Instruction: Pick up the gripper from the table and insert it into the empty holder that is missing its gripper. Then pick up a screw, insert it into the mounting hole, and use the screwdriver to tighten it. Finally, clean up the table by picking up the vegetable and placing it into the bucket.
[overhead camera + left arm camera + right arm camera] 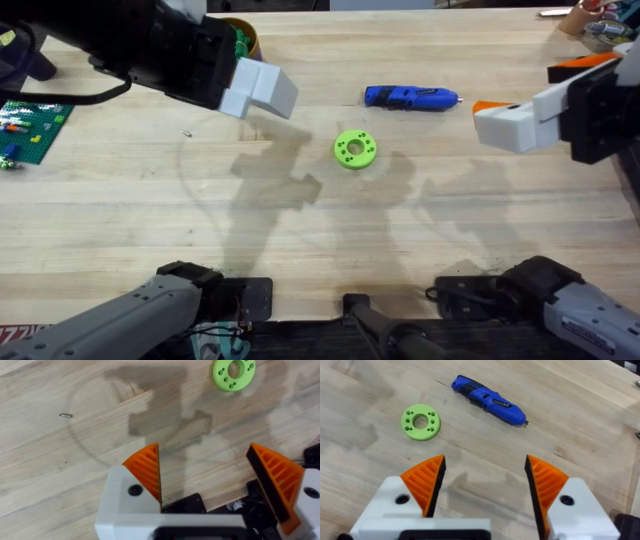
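Note:
The blue screwdriver [410,97] [490,401] lies flat on the table [330,230] at the far middle. A small screw [187,133] [65,415] lies left of centre. The bucket [250,36] stands at the far left, mostly hidden behind my raised left arm, and something green shows inside it. My left gripper [265,90] [205,475] hangs open high above the wood, just in front of the bucket. My right gripper [492,118] [485,480] is open and empty, raised to the right of the screwdriver. The loose gripper part, the holder and the vegetable are out of view.
A flat lime-green ring [354,149] [233,372] [420,422] with small holes lies at the table's centre. A green brick plate [30,125] sits at the left edge. Clutter stands at the far right corner [600,25].

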`<state>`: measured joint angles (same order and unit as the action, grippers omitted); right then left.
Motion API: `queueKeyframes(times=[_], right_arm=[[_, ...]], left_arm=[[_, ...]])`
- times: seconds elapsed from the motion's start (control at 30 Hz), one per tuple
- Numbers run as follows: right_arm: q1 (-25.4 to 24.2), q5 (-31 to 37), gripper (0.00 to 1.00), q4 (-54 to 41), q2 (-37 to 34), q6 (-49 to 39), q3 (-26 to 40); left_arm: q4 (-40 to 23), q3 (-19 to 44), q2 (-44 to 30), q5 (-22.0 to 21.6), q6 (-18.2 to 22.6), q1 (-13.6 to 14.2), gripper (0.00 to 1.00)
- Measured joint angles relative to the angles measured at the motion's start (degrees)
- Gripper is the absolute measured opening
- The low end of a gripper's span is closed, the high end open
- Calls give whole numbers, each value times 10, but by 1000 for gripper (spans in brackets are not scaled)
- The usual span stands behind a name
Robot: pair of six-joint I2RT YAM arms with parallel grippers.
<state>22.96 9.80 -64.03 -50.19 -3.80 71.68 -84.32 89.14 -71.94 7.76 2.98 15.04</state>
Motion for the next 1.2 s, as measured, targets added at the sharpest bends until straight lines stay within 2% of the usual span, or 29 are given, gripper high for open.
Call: queueKeyframes(times=[1.2], right_arm=[[0,0,919,-8,2,0,0]], left_arm=[[-4,-1,-1,0,0,0,998]])
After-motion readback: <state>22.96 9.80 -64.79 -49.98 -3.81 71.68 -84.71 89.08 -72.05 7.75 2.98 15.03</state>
